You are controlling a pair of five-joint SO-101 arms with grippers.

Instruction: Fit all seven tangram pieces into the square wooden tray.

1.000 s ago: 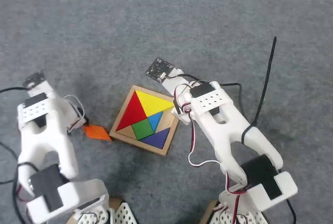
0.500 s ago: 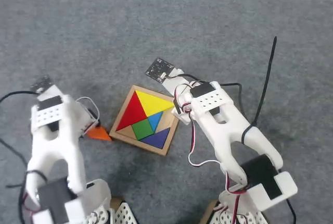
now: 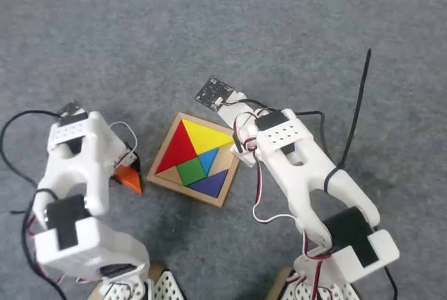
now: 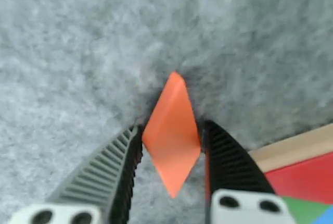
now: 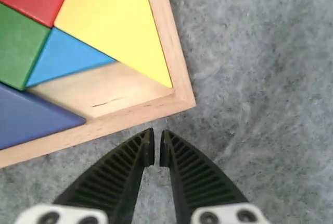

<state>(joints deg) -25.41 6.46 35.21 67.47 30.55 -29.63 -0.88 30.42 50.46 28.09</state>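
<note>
- The left gripper is closing on the orange parallelogram, which is between the two fingers. It is seen against the grey carpet just outside the square wooden tray, and whether it is lifted clear cannot be told
- This piece is judged to be the one being handled, and it has not yet been placed
- Five pieces are counted lying flat in the tray. The dark blue triangle is seated at the nearest corner, with the green square and the small blue triangle just behind it
- Beyond these, the large red triangle and the large yellow triangle are fitted edge to edge against the farther rims
- Two gaps of bare wood are left. A slanted slot is seen between the small blue triangle, the yellow triangle, the dark blue triangle and the rim, and its shape is judged to suit the orange parallelogram
- A small triangular patch is left at the corner nearest the left gripper, and one more small triangle is judged to be needed there
- The right gripper is empty, with its fingers drawn almost together, and is held over the carpet just outside the rim beside the slanted slot
- The task is judged well advanced but unfinished: the orange piece must be carried across the tray and turned to match its slot
</note>
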